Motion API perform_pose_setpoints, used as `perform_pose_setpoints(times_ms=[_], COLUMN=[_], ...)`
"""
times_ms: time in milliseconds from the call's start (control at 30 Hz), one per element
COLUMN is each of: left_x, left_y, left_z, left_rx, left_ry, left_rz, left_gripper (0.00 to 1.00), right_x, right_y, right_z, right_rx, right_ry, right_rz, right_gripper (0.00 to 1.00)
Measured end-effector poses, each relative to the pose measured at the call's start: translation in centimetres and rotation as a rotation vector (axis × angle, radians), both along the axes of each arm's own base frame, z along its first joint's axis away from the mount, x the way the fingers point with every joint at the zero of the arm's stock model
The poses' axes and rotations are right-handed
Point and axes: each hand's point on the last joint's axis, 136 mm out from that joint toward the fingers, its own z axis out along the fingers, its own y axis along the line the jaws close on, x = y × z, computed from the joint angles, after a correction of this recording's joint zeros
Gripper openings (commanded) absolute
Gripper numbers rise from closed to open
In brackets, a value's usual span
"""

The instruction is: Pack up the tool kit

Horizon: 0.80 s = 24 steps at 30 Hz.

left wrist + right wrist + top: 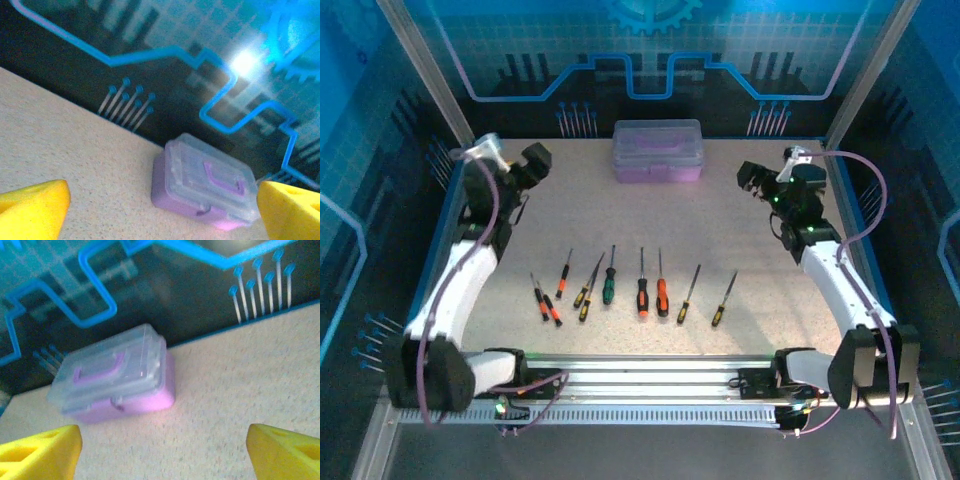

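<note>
Small rectangular translucent purple plastic case (pixel 658 152) with a clear hinged lid and purple handle: lid down, standing alone on the speckled beige desk (pixel 720 240). Well nearward of the case, a row of slim screwdrivers (pixel 642 292) lying loose, handles yellow-and-black and orange, plus one green-handled screwdriver (pixel 609 288), none touching the case. Left tool (pixel 533 163) off to the case's left, raised, yellow fingers (pixel 35 210) spread wide with nothing between them. Right tool (pixel 757 180) off to the case's right, likewise spread wide and empty. Both aimed at the case, neither touching it. Looks to be the very start of the job: nothing packed yet, case not yet opened. Next move probably calls for getting the lid up, one tool steadying the purple base while the other works the front latch, then keeping it open. Latch small and hard to make out, so needs a careful approach from the case's front. After that, picking screwdrivers one by one from the row nearward of the case and laying them inside.
</note>
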Motion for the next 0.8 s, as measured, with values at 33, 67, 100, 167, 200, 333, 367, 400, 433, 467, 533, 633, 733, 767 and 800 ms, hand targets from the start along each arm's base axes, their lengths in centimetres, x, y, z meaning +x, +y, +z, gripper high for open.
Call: perform_pose_setpoints(times_ms=[33, 67, 100, 167, 200, 333, 367, 400, 433, 467, 533, 633, 733, 767, 800], left_x=[1.4, 2.6, 3.9, 5.8, 6.7, 10.0, 10.7, 11.4, 12.2, 12.7, 14.0, 15.7, 17.4, 17.9, 18.5], left_y=[-0.6, -1.2, -1.9, -3.0, -3.7, -7.1, -8.2, -9.2, -10.3, -11.0, -12.8, -14.2, -14.6, -14.7, -14.8], left_z=[-0.8, -1.4, -2.2, -3.3, -3.9, -5.5, -5.8, -6.1, -6.5, -6.8, -7.9, -9.5, -11.1, -11.5, -12.0], left_rx=[-0.009, -0.019, -0.030, -0.049, -0.057, -0.045, -0.033, -0.025, -0.013, -0.006, 0.011, 0.028, 0.043, 0.045, 0.046], left_ry=[0.034, 0.062, 0.093, 0.134, 0.156, 0.222, 0.232, 0.241, 0.251, 0.258, 0.282, 0.311, 0.339, 0.344, 0.350], left_rz=[-0.037, -0.068, -0.104, -0.161, -0.189, -0.302, -0.332, -0.358, -0.389, -0.407, -0.452, -0.488, -0.500, -0.503, -0.504], left_gripper=[0.97, 0.97, 0.97, 0.97, 0.96, 0.93, 0.93, 0.93, 0.93, 0.93, 0.94, 0.95, 0.96, 0.96, 0.96], right_x=[0.0, 0.0, 0.0, 0.2, 0.3, 0.4, 0.4, 0.4, 0.4, 0.3, 0.3, 0.3, 0.4, 0.4, 0.4], right_y=[0.3, 0.5, 0.7, 1.1, 1.3, 1.9, 2.0, 2.2, 2.3, 2.3, 2.3, 2.5, 2.7, 2.7, 2.7], right_z=[-0.6, -1.1, -1.5, -2.4, -2.9, -4.6, -4.8, -4.9, -5.1, -5.2, -5.5, -6.2, -7.1, -7.3, -7.6], right_rx=[0.008, 0.014, 0.022, 0.037, 0.044, 0.061, 0.063, 0.065, 0.066, 0.067, 0.069, 0.078, 0.082, 0.083, 0.084], right_ry=[0.022, 0.038, 0.053, 0.078, 0.092, 0.145, 0.150, 0.154, 0.156, 0.159, 0.166, 0.185, 0.209, 0.215, 0.220], right_rz=[0.011, 0.021, 0.032, 0.052, 0.061, 0.088, 0.092, 0.099, 0.103, 0.105, 0.106, 0.111, 0.118, 0.120, 0.121], right_gripper=[0.82, 0.83, 0.82, 0.82, 0.82, 0.82, 0.82, 0.82, 0.83, 0.83, 0.83, 0.83, 0.84, 0.84, 0.84])
